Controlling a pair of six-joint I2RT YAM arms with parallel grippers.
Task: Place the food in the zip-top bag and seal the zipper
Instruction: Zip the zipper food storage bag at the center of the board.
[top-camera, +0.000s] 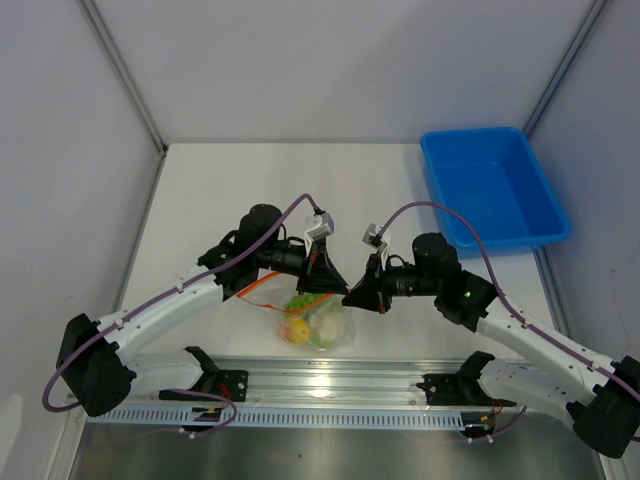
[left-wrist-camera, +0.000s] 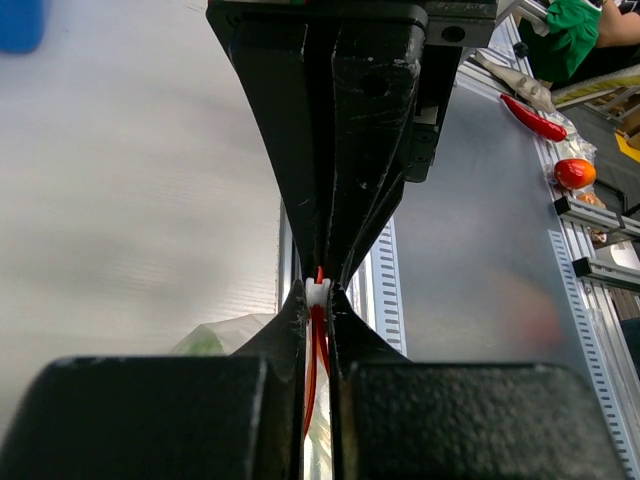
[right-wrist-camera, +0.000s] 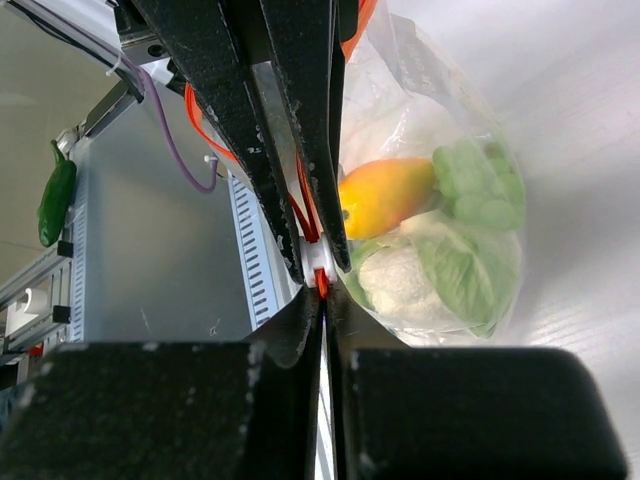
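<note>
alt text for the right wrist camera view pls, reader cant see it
Two black grippers meet tip to tip, the right gripper from below and the left gripper from above, both shut on the orange-red zipper of a clear bag. Inside the bag, to the right, lie an orange fruit, a green cluster and a cauliflower.

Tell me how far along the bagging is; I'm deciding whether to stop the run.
Done: the cauliflower, green cluster and orange-yellow fruit are inside the zip-top bag. In hand: left gripper and right gripper are both shut on the zipper, tip to tip. Left: sealing it along its length; how much is closed I cannot tell.
</note>
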